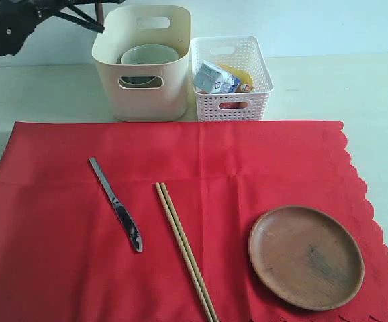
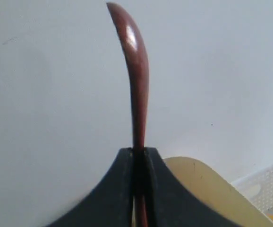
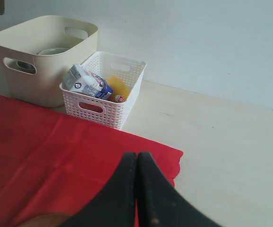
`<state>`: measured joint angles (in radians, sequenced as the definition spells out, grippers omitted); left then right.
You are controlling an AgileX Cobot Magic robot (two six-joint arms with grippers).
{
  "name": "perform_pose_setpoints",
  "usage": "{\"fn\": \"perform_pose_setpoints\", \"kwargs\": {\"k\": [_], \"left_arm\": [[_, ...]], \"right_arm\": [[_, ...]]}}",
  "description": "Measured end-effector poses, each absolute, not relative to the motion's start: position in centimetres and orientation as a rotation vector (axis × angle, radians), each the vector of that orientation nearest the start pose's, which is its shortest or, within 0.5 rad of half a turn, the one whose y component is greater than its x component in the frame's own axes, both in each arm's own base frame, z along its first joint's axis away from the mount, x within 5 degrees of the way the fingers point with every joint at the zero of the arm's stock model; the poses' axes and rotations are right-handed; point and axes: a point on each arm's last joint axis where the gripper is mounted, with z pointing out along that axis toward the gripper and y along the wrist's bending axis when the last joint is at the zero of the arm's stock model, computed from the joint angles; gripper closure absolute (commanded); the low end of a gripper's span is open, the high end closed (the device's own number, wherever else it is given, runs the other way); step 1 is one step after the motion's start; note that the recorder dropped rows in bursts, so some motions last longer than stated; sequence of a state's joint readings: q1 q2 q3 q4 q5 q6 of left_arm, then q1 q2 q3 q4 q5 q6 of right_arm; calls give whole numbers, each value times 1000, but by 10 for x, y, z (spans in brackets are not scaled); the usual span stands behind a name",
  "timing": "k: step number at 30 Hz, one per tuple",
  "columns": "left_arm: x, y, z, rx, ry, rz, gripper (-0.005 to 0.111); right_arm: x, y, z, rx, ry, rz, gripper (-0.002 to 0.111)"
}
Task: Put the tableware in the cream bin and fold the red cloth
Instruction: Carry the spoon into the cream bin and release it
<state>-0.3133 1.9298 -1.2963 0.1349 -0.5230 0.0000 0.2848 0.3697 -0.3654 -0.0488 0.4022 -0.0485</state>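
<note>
- Cream bin (image 1: 147, 107): white bowl (image 1: 150, 54) already inside.
- Left pincer (image 2: 137, 152): clamped on the dark wooden spoon (image 2: 137, 61), held up near the bin's rim, not yet dropped in.
- Right pincer (image 3: 136, 158): closed, empty.
- Metal knife (image 1: 117, 204), chopsticks (image 1: 184, 251), wooden plate (image 1: 306, 256): in front of the bin, on the unfolded red cloth (image 1: 46, 268).
- Progress, judged: roughly midway.

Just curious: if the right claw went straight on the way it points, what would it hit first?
Probably the white basket's right end, or the table or wall behind the cloth, well beyond the shut right claw; depth is hard to judge.
</note>
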Motion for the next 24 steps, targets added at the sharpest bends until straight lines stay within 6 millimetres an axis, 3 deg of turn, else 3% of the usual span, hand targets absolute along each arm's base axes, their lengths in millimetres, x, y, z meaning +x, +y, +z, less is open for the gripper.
{"fn": "perform_pose_setpoints", "kwargs": {"k": [7, 15, 17, 20, 22, 24], "left_arm": [[462, -156, 242, 285, 1596, -309, 106], [470, -160, 208, 256, 1699, -339, 105], [470, -166, 198, 286, 1720, -342, 92], [469, -170, 188, 309, 1741, -343, 57], [469, -171, 186, 314, 1750, -342, 48], [469, -171, 186, 312, 1751, -343, 49]], "right_arm": [[82, 22, 275, -343, 1860, 113, 108], [82, 22, 273, -344, 1866, 112, 108], [82, 22, 273, -344, 1866, 112, 108], [82, 22, 273, -344, 1866, 112, 108], [82, 22, 273, -344, 1866, 112, 108], [82, 22, 273, -344, 1866, 112, 108]]}}
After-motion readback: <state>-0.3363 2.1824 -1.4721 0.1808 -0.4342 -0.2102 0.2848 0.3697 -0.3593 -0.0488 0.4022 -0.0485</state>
